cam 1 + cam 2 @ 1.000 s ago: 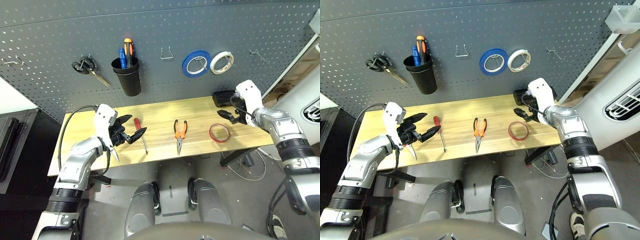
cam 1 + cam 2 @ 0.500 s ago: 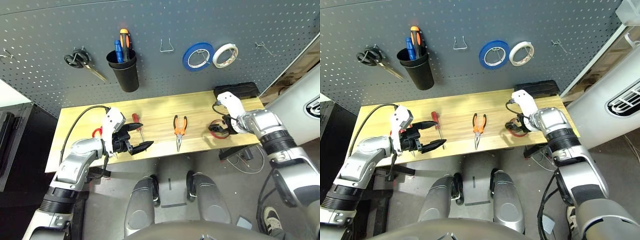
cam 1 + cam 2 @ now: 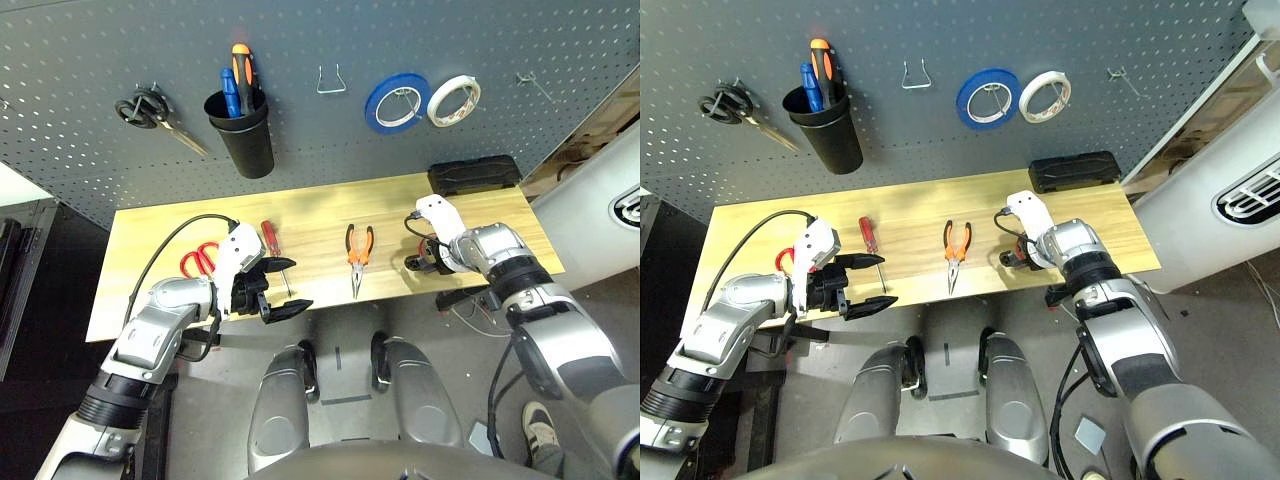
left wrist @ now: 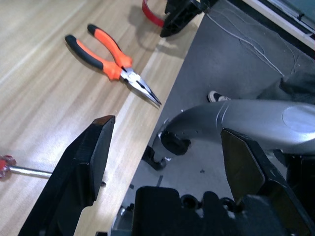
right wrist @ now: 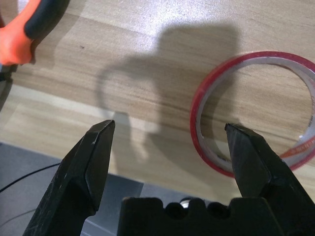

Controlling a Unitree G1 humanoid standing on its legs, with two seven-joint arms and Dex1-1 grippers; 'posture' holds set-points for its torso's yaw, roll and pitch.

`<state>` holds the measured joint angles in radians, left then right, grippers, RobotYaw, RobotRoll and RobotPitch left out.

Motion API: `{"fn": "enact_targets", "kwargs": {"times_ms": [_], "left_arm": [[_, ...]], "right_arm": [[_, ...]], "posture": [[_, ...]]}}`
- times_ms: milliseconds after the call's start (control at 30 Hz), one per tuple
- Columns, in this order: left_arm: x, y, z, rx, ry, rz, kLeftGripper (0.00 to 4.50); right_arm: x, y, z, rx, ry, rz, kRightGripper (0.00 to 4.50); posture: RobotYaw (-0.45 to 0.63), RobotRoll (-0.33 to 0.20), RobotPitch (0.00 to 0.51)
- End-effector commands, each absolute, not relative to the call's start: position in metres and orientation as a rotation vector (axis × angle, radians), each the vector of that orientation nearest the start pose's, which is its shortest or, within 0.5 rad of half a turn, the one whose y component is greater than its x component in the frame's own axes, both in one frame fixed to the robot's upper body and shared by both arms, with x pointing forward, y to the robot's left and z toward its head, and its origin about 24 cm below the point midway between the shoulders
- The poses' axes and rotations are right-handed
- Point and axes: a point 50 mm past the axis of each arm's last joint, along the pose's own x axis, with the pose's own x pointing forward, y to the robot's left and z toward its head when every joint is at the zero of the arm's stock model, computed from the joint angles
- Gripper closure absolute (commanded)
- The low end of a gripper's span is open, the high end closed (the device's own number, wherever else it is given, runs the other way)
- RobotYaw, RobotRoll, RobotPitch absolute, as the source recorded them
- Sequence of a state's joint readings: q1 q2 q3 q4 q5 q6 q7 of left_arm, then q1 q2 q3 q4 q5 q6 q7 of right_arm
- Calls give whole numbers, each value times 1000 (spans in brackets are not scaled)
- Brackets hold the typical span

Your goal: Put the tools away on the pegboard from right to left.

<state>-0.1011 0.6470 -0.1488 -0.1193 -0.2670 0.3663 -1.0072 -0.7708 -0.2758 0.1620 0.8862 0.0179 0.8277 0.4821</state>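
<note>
R gripper [image 5: 170,142] w/ fingers apart, hovering just beside your red tape ring [image 5: 256,110], nothing clamped | ring lying flat nr table's front edge [image 3: 330,310] | L gripper [image 3: 278,287] also apart, sitting nr red-handled screwdriver [image 3: 273,243] | pliers [image 3: 358,255] lying mid-table

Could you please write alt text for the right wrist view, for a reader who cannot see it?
The right tool, open, hovers over the wooden table, with the red tape ring lying flat beside one finger. The orange-and-black pliers handle shows at a corner.
</note>
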Motion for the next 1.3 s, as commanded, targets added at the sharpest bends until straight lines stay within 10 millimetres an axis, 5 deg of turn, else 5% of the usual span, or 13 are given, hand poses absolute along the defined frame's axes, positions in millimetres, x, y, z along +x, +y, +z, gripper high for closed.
{"fn": "enact_targets", "kwargs": {"times_ms": [33,100,467,933,1300], "left_arm": [[232,186,63,292,452,-1124,11],[231,186,63,296,461,-1122,0],[235,189,64,291,456,-1095,0],[245,193,62,245,394,-995,0],[252,200,78,193,275,-909,0]], "right_arm": [[337,-173,8,-161,1038,347,182],[337,-172,6,-155,1036,342,596],[344,-175,9,-152,983,284,4467],[337,-211,61,-228,735,233,4467],[328,-237,122,-371,407,230,4467]], "posture": [[-67,0,250],[-67,0,250],[-81,0,211],[-105,0,125],[-101,0,89]]}}
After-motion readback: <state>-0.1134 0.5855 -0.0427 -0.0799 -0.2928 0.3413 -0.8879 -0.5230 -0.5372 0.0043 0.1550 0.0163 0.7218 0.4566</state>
